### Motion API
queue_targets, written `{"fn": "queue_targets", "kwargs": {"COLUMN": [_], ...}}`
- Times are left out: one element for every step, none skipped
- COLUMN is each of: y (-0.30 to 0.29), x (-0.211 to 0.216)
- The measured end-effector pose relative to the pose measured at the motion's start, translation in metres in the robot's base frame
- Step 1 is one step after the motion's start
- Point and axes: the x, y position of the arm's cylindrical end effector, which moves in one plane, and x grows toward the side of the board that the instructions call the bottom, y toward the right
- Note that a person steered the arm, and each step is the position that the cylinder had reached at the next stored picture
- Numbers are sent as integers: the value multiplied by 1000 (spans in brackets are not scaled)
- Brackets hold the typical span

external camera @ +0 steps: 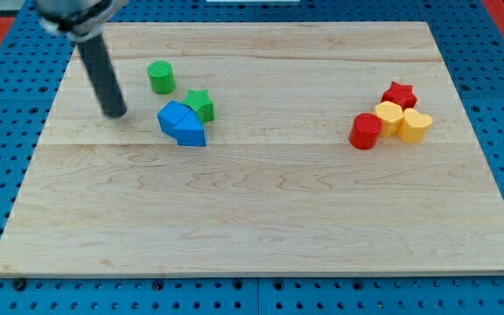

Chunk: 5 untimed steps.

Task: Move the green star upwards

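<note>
The green star [199, 104] lies on the wooden board [261, 219] at the upper left, touching the upper right side of a blue block cluster [182, 123]. A green cylinder [160, 77] stands just up and left of the star, a small gap apart. My tip [115, 114] rests on the board left of the blue blocks and well left of the star, touching no block. The dark rod rises from it toward the view's top left.
At the view's right a tight cluster sits together: a red star [399, 94], a red cylinder [366, 131], a yellow block [389, 116] and a yellow heart [416, 126]. A blue perforated surface surrounds the board.
</note>
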Motion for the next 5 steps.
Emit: {"fn": "queue_targets", "kwargs": {"y": [62,122,122,122,122], "x": [67,46,-5,-40,-52]}}
